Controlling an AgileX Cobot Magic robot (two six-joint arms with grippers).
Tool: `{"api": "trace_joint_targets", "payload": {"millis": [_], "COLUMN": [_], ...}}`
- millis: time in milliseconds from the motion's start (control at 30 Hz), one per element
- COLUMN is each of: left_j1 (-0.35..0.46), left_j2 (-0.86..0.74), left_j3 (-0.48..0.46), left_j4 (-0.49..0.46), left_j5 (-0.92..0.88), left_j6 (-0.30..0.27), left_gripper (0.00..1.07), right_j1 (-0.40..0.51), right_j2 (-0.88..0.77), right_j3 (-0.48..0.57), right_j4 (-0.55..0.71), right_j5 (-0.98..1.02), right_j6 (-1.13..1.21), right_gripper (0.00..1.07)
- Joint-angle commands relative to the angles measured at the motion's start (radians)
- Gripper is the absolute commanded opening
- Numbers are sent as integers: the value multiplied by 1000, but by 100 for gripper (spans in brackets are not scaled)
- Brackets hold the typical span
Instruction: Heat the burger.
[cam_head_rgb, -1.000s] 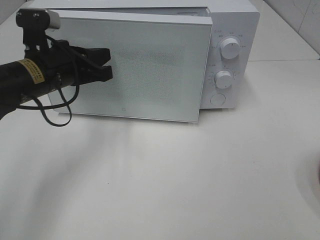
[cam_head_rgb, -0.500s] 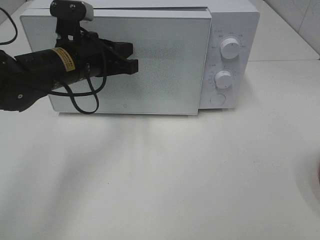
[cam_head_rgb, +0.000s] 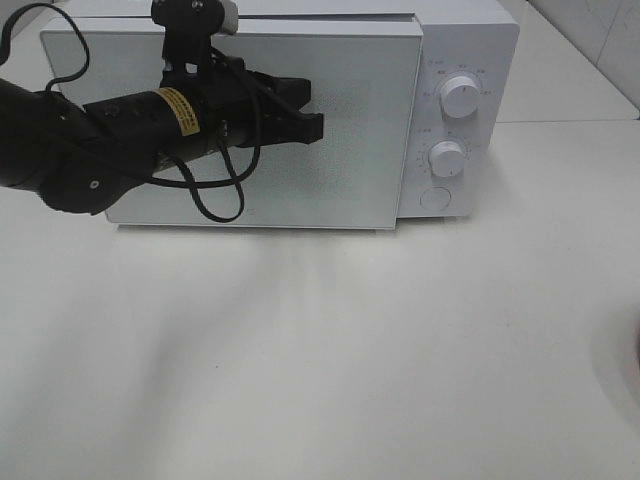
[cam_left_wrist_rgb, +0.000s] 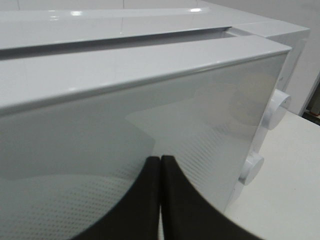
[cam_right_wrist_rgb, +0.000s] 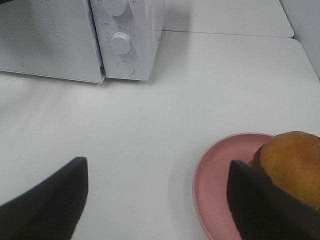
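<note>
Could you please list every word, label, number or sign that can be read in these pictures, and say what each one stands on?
Nothing can be read for certain.
Yellow sticker on the black left arm: dark print, too small to read.
Markings around the white microwave's upper round knob: too small and faint to read.
Markings around its lower round knob: likewise unreadable.
Small mark low on the pale grey microwave door: too tiny to tell.

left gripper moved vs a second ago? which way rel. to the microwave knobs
Yes. The left gripper, jaws shut, has travelled right across the microwave door, towards the knobs. The door has swung nearly shut meanwhile.
</note>
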Motion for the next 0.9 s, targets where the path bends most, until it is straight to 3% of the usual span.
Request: {"api": "trace_joint_targets", "payload": {"millis": [33, 633, 900], "left_j1": [-4, -70, -97], "left_j2": [19, 158, 163], "left_j3": [-51, -317, -337], "left_j4": [-96, -127, -130], "left_j5": [-2, 125, 186], "left_j6": [-2, 2, -1], "left_gripper": [0, 0, 0], "right_j1": [-7, -7, -7], "right_j2": [-30, -30, -30], "right_j3": [2, 2, 2], "right_j4": [4, 4, 4], "right_j5": [-16, -16, -16], "right_j6": [3, 3, 3], "right_gripper": [76, 76, 76]}}
